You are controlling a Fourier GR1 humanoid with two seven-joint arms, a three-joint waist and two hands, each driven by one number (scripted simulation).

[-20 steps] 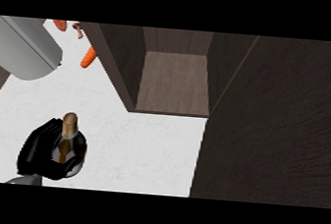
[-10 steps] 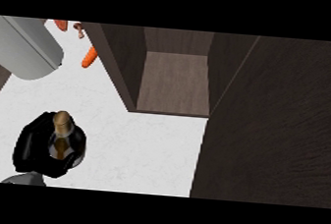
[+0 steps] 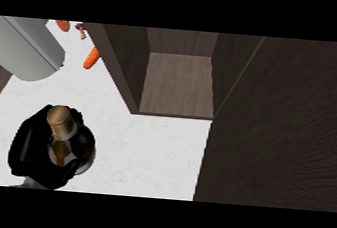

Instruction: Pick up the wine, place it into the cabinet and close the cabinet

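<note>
The wine bottle (image 3: 60, 140) is being grasped by the left hand (image 3: 31, 150), whose black fingers are being curled round the bottle's body near the tabletop's (image 3: 150, 149) left front corner. The gold-foiled neck is being left exposed, pointing toward the far edge. The cabinet (image 3: 178, 84) is being shown open beyond, its door (image 3: 288, 135) being swung out along the right side. An orange carrot (image 3: 91, 58) is being seen near the far left edge.
</note>
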